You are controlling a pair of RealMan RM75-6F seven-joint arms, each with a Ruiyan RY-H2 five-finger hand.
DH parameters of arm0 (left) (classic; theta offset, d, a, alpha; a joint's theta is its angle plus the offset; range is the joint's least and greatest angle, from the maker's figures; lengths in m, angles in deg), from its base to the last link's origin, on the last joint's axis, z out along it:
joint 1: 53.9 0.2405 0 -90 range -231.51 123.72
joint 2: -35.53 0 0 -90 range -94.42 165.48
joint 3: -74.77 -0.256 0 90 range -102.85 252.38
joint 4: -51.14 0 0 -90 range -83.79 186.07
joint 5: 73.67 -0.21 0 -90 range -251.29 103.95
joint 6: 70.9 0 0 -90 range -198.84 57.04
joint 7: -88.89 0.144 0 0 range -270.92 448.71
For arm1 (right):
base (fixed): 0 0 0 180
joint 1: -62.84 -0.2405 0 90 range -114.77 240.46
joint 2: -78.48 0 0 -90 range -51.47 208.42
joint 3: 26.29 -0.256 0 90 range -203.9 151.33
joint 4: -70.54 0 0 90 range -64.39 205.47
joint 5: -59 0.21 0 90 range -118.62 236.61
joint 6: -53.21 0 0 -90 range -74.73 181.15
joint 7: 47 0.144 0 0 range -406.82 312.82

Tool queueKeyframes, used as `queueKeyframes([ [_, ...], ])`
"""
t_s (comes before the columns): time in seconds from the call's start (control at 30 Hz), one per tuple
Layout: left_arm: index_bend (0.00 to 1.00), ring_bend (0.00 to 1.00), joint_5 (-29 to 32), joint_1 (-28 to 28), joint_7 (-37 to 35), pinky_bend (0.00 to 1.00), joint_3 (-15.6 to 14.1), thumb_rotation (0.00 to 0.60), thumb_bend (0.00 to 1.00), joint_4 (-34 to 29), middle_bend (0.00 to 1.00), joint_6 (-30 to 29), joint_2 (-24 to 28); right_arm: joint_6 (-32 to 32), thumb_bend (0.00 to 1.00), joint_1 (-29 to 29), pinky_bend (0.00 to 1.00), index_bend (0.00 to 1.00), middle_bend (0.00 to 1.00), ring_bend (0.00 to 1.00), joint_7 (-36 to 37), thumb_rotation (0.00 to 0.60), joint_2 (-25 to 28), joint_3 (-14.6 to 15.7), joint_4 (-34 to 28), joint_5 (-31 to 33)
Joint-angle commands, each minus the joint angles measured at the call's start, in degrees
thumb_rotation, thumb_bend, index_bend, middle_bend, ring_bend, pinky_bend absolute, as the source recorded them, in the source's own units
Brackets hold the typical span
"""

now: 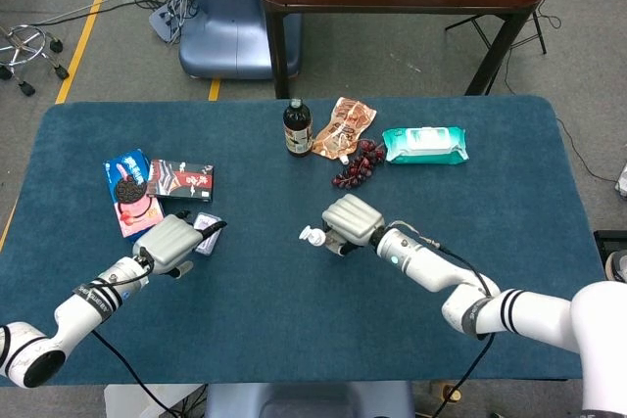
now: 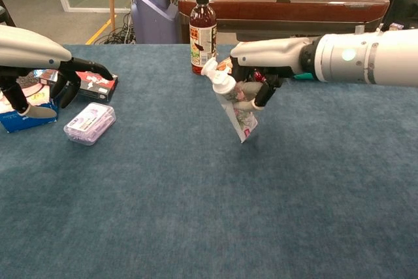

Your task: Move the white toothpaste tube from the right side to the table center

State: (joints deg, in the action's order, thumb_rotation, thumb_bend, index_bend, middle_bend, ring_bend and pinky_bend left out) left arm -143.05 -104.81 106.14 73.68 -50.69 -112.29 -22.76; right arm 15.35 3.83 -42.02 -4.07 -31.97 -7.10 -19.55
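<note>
My right hand point(image 1: 351, 219) point(image 2: 264, 57) grips the white toothpaste tube point(image 2: 234, 106) near the middle of the blue table point(image 1: 294, 340). In the chest view the tube hangs tilted, with its white cap point(image 2: 211, 71) up and to the left and its flat end close to the cloth. From the head view only the cap point(image 1: 312, 237) sticks out from under the hand. My left hand point(image 1: 167, 241) point(image 2: 36, 53) hovers at the left with its fingers apart and holds nothing.
A small purple packet point(image 2: 90, 123) lies just beside my left hand. A cookie box and a black box point(image 1: 182, 180) sit at the left. Behind the centre stand a dark bottle point(image 1: 297, 128), a snack pouch point(image 1: 346, 124), dark grapes point(image 1: 358, 165) and a wet-wipes pack point(image 1: 424, 144).
</note>
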Motion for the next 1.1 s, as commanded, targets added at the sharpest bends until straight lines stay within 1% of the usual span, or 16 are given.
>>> queueKeyframes([
  [0.03,0.04,0.44,0.1,0.0,0.0,0.15,0.2,0.600,0.32,0.1,0.47,0.1,-0.1,1.5,0.74,-1.1,0.42,0.93,0.73,0.66,-1.0,0.600,-0.7,-1.0,0.8,1.6],
  [0.23,0.04,0.44,0.4,0.4,-0.1,0.15,0.4,0.600,0.32,0.4,0.47,0.3,-0.1,4.7,0.71,-3.2,0.41,0.93,0.73,0.65,-3.3,0.600,-2.9,-2.8,3.3,5.4],
  [0.33,0.04,0.44,0.4,0.6,-0.3,0.15,0.5,0.600,0.32,0.5,0.47,0.3,-0.1,6.8,0.71,-4.4,0.40,0.93,0.73,0.64,-4.5,0.600,-3.5,-3.0,4.0,6.8],
  [0.4,0.04,0.44,0.5,0.7,-0.3,0.15,0.6,0.600,0.32,0.5,0.47,0.4,0.0,8.2,0.68,-5.3,0.39,0.90,0.72,0.62,-5.6,0.600,-3.6,-3.1,4.4,7.7],
  [0.47,0.04,0.44,0.5,0.9,-0.5,0.15,0.7,0.600,0.32,0.5,0.47,0.2,0.2,8.9,0.58,-5.9,0.38,0.82,0.68,0.60,-6.9,0.600,-3.7,-3.3,4.5,9.1],
  [0.53,0.04,0.44,0.4,1.1,-0.6,0.15,0.7,0.600,0.32,0.5,0.47,0.1,0.3,9.0,0.43,-6.2,0.37,0.73,0.62,0.57,-7.9,0.600,-3.5,-3.3,4.0,9.9],
  [0.63,0.04,0.44,0.2,1.5,-0.8,0.15,0.8,0.600,0.32,0.4,0.47,-0.3,0.6,8.3,0.23,-6.2,0.37,0.60,0.53,0.50,-10.0,0.600,-2.7,-3.1,2.8,11.1],
  [0.67,0.04,0.44,0.2,1.6,-1.0,0.15,0.9,0.600,0.32,0.4,0.47,-0.4,0.6,8.1,0.20,-6.2,0.36,0.57,0.51,0.48,-10.5,0.600,-2.4,-3.1,2.4,11.5],
  [0.73,0.04,0.44,0.1,1.8,-1.3,0.15,1.0,0.600,0.32,0.6,0.46,-0.4,0.5,7.4,0.11,-6.1,0.36,0.48,0.45,0.42,-11.7,0.600,-1.7,-3.1,1.6,12.4],
  [0.83,0.04,0.44,-0.2,2.2,-1.9,0.15,1.1,0.600,0.32,0.9,0.46,-0.6,0.4,6.3,0.05,-5.7,0.36,0.40,0.39,0.38,-13.0,0.600,-0.4,-3.1,0.1,13.9],
  [0.93,0.04,0.44,-0.5,2.9,-2.7,0.15,1.2,0.600,0.32,0.9,0.46,-1.3,0.4,4.7,0.03,-5.0,0.36,0.38,0.36,0.37,-14.3,0.600,1.6,-3.0,-1.8,14.7],
  [1.1,0.04,0.44,-0.6,5.4,-5.6,0.15,2.0,0.600,0.32,1.4,0.46,-4.8,0.6,-1.1,0.02,-1.1,0.36,0.35,0.35,0.35,-15.7,0.600,7.9,-2.6,-7.9,15.3],
])
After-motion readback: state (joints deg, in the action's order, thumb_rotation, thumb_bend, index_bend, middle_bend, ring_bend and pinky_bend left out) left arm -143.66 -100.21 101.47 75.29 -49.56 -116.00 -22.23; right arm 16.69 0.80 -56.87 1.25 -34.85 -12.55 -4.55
